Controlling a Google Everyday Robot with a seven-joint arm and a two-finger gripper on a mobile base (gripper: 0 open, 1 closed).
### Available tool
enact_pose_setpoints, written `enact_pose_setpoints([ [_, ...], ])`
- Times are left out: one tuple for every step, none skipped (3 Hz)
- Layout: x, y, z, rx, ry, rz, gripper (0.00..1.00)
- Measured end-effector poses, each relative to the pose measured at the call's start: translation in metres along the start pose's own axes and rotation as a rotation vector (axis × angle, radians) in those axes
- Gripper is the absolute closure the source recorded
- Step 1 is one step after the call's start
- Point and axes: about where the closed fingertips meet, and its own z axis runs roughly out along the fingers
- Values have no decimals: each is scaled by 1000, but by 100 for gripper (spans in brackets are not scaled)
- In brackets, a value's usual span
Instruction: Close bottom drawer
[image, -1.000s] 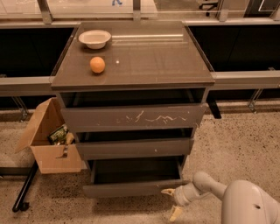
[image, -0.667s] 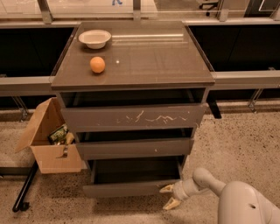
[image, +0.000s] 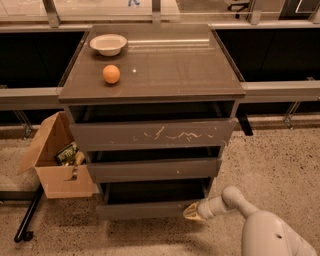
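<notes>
The bottom drawer (image: 145, 210) of the grey-brown cabinet is partly open. It has a plain flat front and a dark interior. My gripper (image: 192, 212) is low at the right, pressed against the right end of that drawer's front. The white arm (image: 225, 201) runs from it to the lower right corner. Above it are a middle drawer (image: 155, 170) with a small white speck and a top drawer (image: 152, 134) with white scratch marks; both stand slightly open.
An orange (image: 111, 74) and a white bowl (image: 108, 44) sit on the cabinet top (image: 175, 65). An open cardboard box (image: 55, 165) with items stands on the floor at the left. A black bar (image: 27, 215) lies beside it.
My gripper has moved forward to the right end of the bottom drawer's front. The drawer sticks out less than before.
</notes>
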Motion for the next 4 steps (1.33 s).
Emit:
enact_pose_setpoints([
  [-1, -17, 5, 20, -26, -2, 94],
  [1, -22, 2, 30, -23, -3, 71],
  [1, -22, 2, 29, -23, -3, 40],
  [1, -22, 2, 29, -23, -3, 17],
])
